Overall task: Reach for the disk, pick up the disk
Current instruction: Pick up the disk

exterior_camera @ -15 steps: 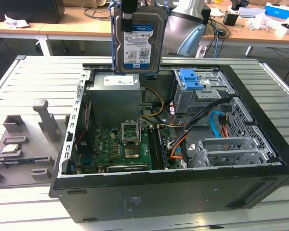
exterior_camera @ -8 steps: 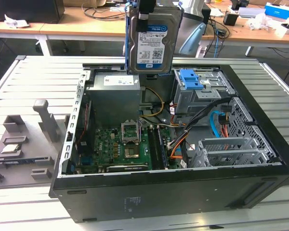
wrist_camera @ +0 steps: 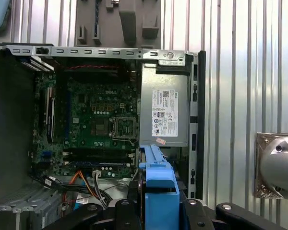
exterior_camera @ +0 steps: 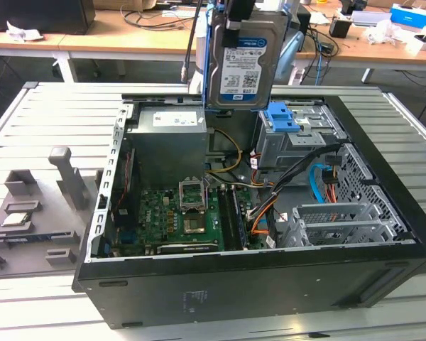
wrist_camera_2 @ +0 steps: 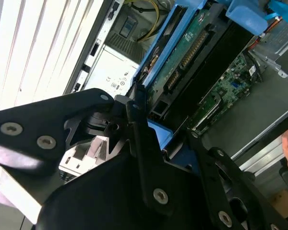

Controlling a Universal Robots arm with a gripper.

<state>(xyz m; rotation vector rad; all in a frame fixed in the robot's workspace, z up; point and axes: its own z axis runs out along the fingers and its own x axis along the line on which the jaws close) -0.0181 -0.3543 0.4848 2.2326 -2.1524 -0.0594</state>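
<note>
One disk (exterior_camera: pixel 240 60) hangs top centre in the exterior view, pinched upright in the claw (exterior_camera: pixel 238 15), lifted clear above the open computer case (exterior_camera: pixel 270 284).

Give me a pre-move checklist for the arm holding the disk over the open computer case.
1. Disk lifted above the case: ok.
2. Gripper closed on the disk's blue rail: ok, seen in both wrist views.
3. Disk hanging upright, label outward: ok.
4. Cables trailing from the disk: none seen, ok.
5. Grip firmness: cannot tell.
6. Drive bay below unobstructed: cannot tell.
</note>
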